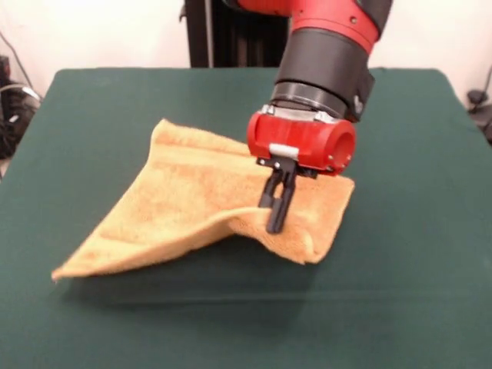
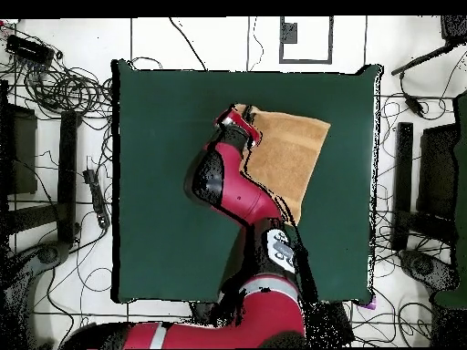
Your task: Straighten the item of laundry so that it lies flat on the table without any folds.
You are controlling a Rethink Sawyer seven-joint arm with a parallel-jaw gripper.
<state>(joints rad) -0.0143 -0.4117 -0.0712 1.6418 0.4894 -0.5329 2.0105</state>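
The golden-orange towel (image 1: 192, 204) lies on the dark green table (image 1: 400, 254), its near edge lifted off the cloth and its right part folded under. My gripper (image 1: 277, 223) hangs from the red wrist and its black fingers (image 1: 280, 206) are shut on the towel's raised near edge, right of the towel's middle. In the overhead view the towel (image 2: 292, 155) shows as a slanted orange patch in the upper right of the table (image 2: 164, 182), with the gripper (image 2: 239, 118) at its left upper corner and the arm covering its left side.
The red and black arm (image 2: 239, 196) crosses the table from the base at the bottom of the overhead view. Cables and stands (image 2: 55, 91) lie on the floor around the table.
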